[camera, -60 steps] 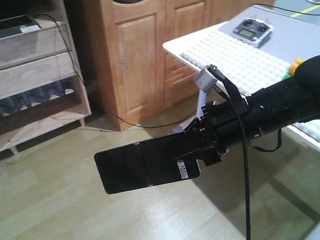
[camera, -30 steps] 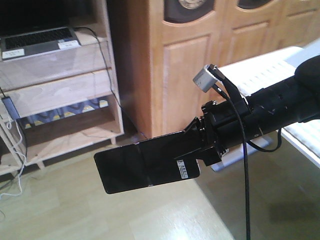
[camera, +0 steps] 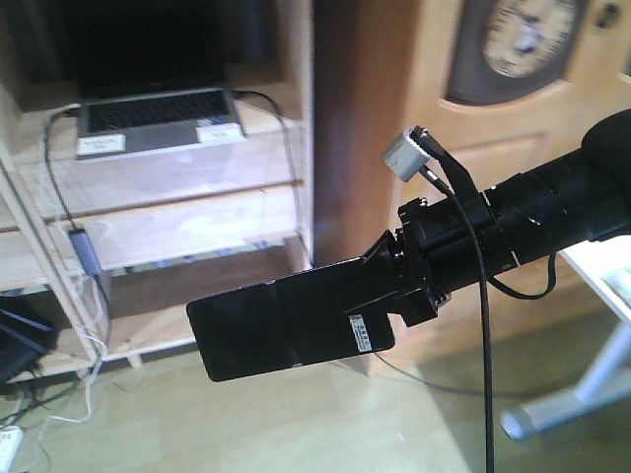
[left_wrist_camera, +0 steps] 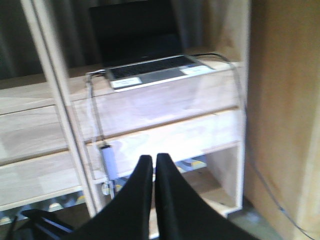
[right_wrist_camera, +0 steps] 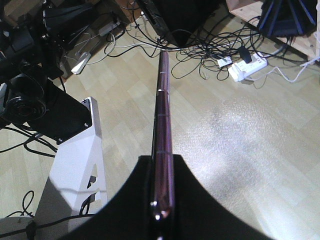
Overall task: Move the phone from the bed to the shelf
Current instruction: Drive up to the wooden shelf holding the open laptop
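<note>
Item 1. Phone (camera: 288, 333): flat, glossy black, with a crease across its middle and a small white barcode sticker near the held end. It is in the air, roughly level and well above the floor (camera: 296, 434), in front of the lower part of the shelf. In the right wrist view it shows edge-on, as a thin pinkish metallic strip (right_wrist_camera: 162, 145).

Item 2. Right end effector (camera: 399, 296): clenched on one short end of the phone, with the rest of the phone jutting out to the left of the front view. A small grey module (camera: 404, 155) sits on top of the arm, and a black cable hangs from it.

Item 3. Left end effector (left_wrist_camera: 153, 167): its two black fingers (left_wrist_camera: 137, 200) are pressed almost together and grasp nothing (only a hairline gap shows between them). It points toward the shelf.

Item 4. Shelf (camera: 187, 232): pale wooden planks with visible grain, standing apart from the phone.

Item 5. Laptop (camera: 158, 118): grey and open, resting on an upper plank of the shelf, with a cable running down the shelf front.

Item 6. Wooden cabinet (camera: 483, 158): orange-brown, just beside the shelf.

Item 7. Floor clutter: tangled black cables (right_wrist_camera: 200, 45) and a white power strip (right_wrist_camera: 245, 62).
</note>
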Tool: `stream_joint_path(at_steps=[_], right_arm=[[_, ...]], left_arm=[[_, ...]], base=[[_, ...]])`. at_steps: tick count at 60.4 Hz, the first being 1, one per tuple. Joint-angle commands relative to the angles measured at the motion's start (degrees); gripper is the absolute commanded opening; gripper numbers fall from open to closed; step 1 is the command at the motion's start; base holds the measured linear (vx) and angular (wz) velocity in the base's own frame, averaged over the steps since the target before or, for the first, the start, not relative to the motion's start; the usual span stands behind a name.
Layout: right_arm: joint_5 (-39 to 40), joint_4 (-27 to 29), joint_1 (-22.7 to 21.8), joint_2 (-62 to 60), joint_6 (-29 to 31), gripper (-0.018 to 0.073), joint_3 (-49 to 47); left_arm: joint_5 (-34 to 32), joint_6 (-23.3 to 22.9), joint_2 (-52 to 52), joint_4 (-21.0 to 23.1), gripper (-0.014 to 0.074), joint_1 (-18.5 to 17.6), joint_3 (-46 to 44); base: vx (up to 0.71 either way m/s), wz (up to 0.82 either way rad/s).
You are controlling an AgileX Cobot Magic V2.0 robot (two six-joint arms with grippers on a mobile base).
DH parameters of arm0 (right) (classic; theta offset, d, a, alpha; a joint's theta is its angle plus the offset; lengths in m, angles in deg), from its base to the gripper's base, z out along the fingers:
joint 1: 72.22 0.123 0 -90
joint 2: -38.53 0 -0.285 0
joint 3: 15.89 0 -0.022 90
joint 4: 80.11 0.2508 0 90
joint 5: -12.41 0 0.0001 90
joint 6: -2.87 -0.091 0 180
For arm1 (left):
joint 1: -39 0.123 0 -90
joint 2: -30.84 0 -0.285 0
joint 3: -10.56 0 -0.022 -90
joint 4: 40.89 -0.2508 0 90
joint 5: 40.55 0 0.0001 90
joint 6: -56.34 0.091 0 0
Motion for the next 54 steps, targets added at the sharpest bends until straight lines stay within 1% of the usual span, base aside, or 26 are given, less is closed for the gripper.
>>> stream_joint_path(at_steps=[1, 29, 54], right_arm=[[-5.0, 5.1, -0.2, -2.2, 0.2, -0.0001, -1.4], [-5.0, 5.1, -0.2, -2.2, 0.2, -0.0001, -1.4], [-5.0, 5.1, -0.2, -2.2, 0.2, -0.0001, -1.4]], left_arm=[[-4.2, -0.2, -0.6, 0.3, 0.0001, -0.1, -1.5], [-4.2, -0.2, -0.6, 0.3, 0.0001, -0.1, -1.5], [-4.2, -0.2, -0.6, 0.3, 0.0001, -0.1, -1.5]], base=[[0.44, 0.40], [0.43, 0.41], [0.36, 0.13]])
